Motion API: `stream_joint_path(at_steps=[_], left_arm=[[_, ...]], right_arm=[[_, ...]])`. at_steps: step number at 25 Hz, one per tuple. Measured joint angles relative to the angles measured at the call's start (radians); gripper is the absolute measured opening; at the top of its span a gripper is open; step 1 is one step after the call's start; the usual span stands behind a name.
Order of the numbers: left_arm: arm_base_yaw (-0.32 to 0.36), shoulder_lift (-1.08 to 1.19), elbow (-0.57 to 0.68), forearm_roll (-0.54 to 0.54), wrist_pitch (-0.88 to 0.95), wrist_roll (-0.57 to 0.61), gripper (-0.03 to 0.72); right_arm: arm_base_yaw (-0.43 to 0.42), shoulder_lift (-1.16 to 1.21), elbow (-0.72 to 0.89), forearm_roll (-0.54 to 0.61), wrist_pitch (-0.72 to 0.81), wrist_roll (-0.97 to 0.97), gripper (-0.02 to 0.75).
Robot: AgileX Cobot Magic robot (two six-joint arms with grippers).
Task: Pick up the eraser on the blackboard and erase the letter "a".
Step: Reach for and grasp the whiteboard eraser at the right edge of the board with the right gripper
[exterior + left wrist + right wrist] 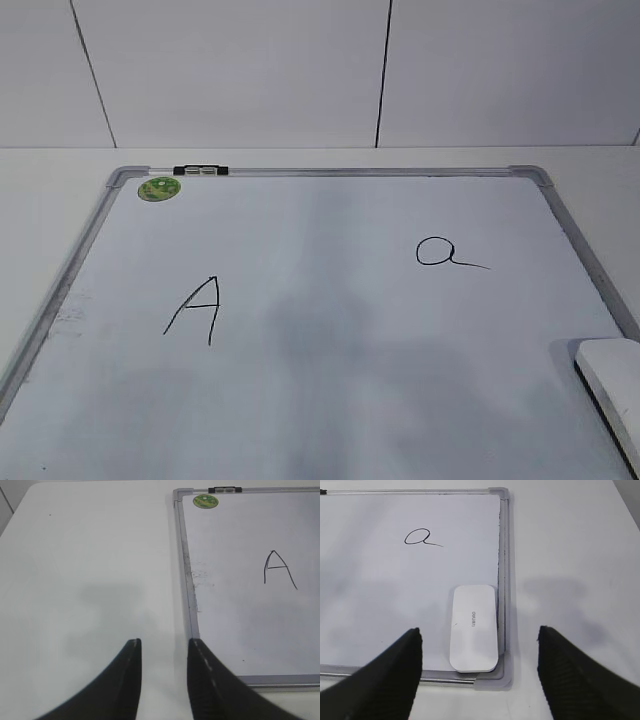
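The blackboard (pixel 330 330) is a white board with a grey frame, lying flat on the table. The lowercase letter "a" (pixel 448 253) is written on its right half; it also shows in the right wrist view (pixel 421 538). The white eraser (pixel 473 628) lies in the board's near right corner, against the frame; the exterior view shows it (pixel 612 380) at the right edge. My right gripper (pixel 479 637) is wide open above that corner, the eraser between and just beyond its fingers. My left gripper (pixel 164 642) is open and empty over the table beside the board's left frame.
A capital "A" (pixel 197 310) is on the board's left half. A green round sticker (pixel 159 188) and a black clip (pixel 200 171) sit at the far left corner. White table (pixel 85 565) surrounds the board; a white panelled wall stands behind.
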Motion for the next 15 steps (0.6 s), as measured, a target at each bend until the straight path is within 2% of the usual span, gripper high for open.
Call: stream_joint_path(at_steps=[8,15], left_arm=[[0.0,0.0,0.0,0.0,0.0,0.0,0.235],[0.0,0.0,0.0,0.0,0.0,0.0,0.235]], right_arm=[[0.0,0.348,-0.128,-0.008,-0.006,0.0,0.573],[0.0,0.574,-0.195,-0.011,-0.081,0.0,0.573]])
